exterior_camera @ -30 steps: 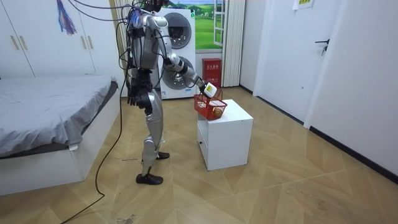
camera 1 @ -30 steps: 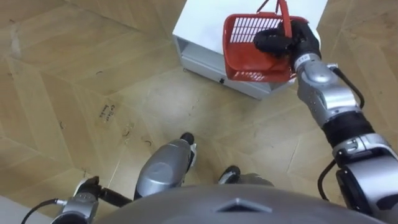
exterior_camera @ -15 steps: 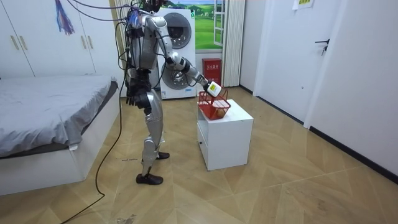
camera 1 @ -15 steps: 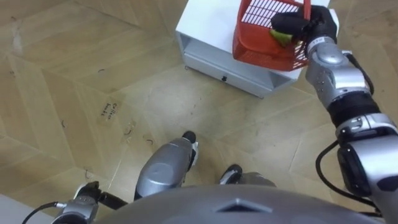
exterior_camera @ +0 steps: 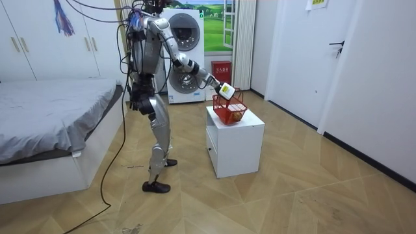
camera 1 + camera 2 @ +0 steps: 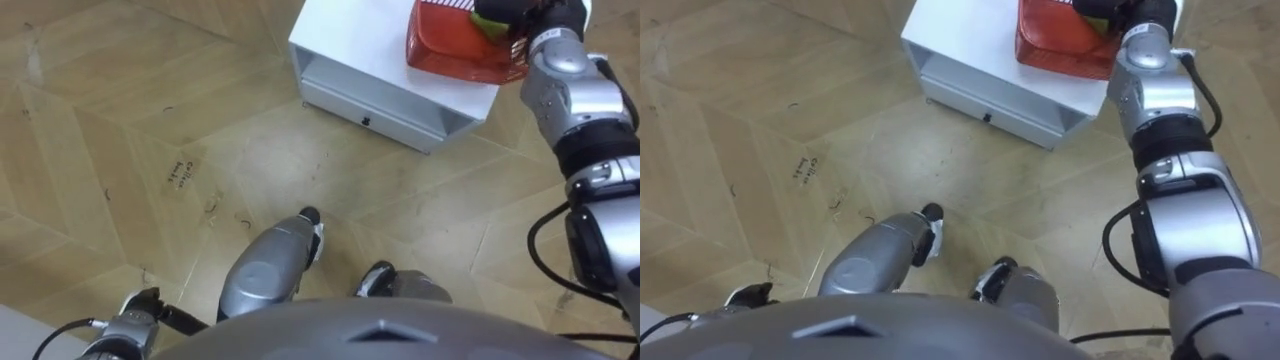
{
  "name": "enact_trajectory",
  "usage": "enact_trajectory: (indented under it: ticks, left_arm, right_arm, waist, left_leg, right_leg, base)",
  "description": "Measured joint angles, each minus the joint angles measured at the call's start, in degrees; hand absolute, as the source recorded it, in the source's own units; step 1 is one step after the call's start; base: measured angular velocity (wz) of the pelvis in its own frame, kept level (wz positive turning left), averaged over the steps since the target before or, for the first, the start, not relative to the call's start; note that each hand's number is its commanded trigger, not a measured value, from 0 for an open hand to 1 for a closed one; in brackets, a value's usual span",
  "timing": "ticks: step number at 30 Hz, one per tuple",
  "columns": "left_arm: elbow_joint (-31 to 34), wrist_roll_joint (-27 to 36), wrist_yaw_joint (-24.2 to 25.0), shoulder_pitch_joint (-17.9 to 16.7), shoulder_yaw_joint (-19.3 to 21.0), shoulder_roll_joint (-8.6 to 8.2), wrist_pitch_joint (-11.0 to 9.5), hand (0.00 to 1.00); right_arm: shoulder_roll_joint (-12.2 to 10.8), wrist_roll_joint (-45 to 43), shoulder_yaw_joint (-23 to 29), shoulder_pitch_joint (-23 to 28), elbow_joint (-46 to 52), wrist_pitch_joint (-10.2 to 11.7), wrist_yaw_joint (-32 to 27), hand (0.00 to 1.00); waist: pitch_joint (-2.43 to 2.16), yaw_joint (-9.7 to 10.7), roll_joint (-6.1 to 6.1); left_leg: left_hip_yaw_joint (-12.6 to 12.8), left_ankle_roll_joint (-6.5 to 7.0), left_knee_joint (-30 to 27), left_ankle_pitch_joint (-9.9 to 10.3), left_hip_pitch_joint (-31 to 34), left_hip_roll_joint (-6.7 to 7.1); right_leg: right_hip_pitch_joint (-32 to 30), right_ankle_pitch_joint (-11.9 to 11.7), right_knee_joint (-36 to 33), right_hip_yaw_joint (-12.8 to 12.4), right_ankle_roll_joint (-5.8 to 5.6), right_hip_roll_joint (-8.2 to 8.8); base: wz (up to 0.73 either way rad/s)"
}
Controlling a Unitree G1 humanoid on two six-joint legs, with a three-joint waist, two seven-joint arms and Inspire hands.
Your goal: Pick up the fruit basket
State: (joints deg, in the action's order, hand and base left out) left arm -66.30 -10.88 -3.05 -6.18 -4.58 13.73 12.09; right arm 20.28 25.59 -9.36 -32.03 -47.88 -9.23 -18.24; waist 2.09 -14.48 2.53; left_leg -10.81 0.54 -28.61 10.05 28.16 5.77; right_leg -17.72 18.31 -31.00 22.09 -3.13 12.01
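The red plastic fruit basket [image 6: 455, 45] is over the top of the white cabinet [image 6: 370, 70], close to its surface; whether it touches I cannot tell. Something green [image 6: 490, 22] lies inside it. My right hand [image 6: 520, 12] is curled on the basket's handle at the view's upper edge, arm stretched far forward. In the room view the basket [image 5: 229, 114] hangs below that hand [image 5: 220, 86], handle upright. My left hand [image 6: 135, 318] stays low at my side.
The cabinet [image 5: 235, 140] has an open shelf slot on the side facing me. I stand on wooden floor between a bed [image 5: 52, 117] and the cabinet. A washing machine [image 5: 185, 58] stands behind, and a door [image 5: 299, 52] at the room view's right.
My right arm has stretched farther out, and the basket has moved from the cabinet's near edge to over its top. My left hand has stayed still.
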Motion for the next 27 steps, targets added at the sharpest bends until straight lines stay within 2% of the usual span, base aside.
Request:
enact_trajectory:
  ticks: [1, 2, 7, 11, 16, 20, 23, 27]
  left_arm:
    - [0.0, 0.0, 0.0, 0.0, -0.2, 0.10, 0.0, 0.00]
    - [0.0, 0.0, 0.1, 0.1, -0.2, 0.23, 0.0, 0.00]
    - [-0.4, 0.0, 1.5, 0.3, -1.3, 0.24, 0.0, 0.00]
    - [-0.8, 0.0, 2.0, 0.3, -1.2, 0.30, 0.0, 0.00]
    - [-0.7, 0.0, 2.1, 0.8, -1.2, 0.54, -0.2, 0.00]
    - [-0.7, -0.1, 2.6, 1.9, -1.2, 0.74, -1.4, 0.00]
    - [-0.7, -0.1, 2.6, 2.7, -1.3, 0.85, -1.6, 0.00]
    - [-0.7, 0.0, 2.6, 3.3, -1.3, 0.85, -1.7, 0.00]
  right_arm:
    - [0.0, 0.2, 0.0, 0.0, -0.3, 0.0, 0.3, 0.06]
    - [0.0, 0.5, 0.0, 0.0, -1.0, 0.0, 0.9, 0.00]
    - [0.1, 1.1, 0.0, -1.1, -5.7, 0.0, 2.8, 0.00]
    - [0.7, 1.1, 0.0, -2.2, -7.6, 0.0, 3.1, 0.00]
    - [1.9, 1.1, 0.1, -2.8, -10.2, 0.0, 4.4, 0.00]
    - [3.1, 0.9, 0.1, -4.3, -10.3, 0.6, 4.7, 0.00]
    - [4.1, 0.9, 0.0, -6.0, -11.2, 0.6, 4.7, 0.00]
    - [4.5, 0.8, 0.1, -7.0, -12.2, 0.5, 4.7, 0.00]
  waist:
    - [0.01, 0.0, 0.01]
    - [0.06, 0.0, 0.06]
    - [0.28, -0.1, -0.32]
    - [0.64, -0.4, -0.87]
    - [0.63, -2.0, -0.97]
    - [0.70, -2.0, -0.82]
    - [0.72, -1.8, -0.79]
    - [0.75, -1.7, -0.74]
  left_leg:
    - [0.0, 0.00, -0.1, 0.0, 0.2, -0.01]
    - [0.1, 0.02, -0.4, 0.0, 0.5, 0.00]
    - [0.0, 0.01, -1.8, 0.0, 1.8, 0.04]
    - [0.0, 0.03, -3.0, 0.0, 3.1, 1.01]
    - [0.5, 0.05, -3.4, 0.0, 4.2, 1.14]
    - [0.7, 0.06, -3.9, 0.0, 6.0, 1.04]
    - [0.8, 0.07, -4.3, 0.0, 7.1, 1.04]
    - [0.8, 0.18, -5.1, 0.1, 7.8, 1.02]
  right_leg:
    - [-0.3, 0.0, -0.2, 0.0, 0.06, 0.00]
    - [-0.6, 0.1, -0.6, -0.1, 0.12, 0.07]
    - [-1.8, 0.3, -1.8, -0.1, 0.24, 0.17]
    - [-3.6, 1.1, -3.8, -0.6, 0.21, 0.99]
    - [-5.2, 1.6, -4.9, -1.5, 0.14, 1.19]
    - [-7.1, 1.7, -5.8, -1.6, 0.22, 1.48]
    - [-8.2, 1.7, -6.7, -1.7, 0.32, 1.84]
    - [-8.7, 1.7, -6.9, -1.5, 0.32, 1.85]
  base:
    - [0.00]
    - [0.00]
    - [0.00]
    - [0.03]
    - [-0.02]
    - [0.00]
    - [0.00]
    - [0.00]
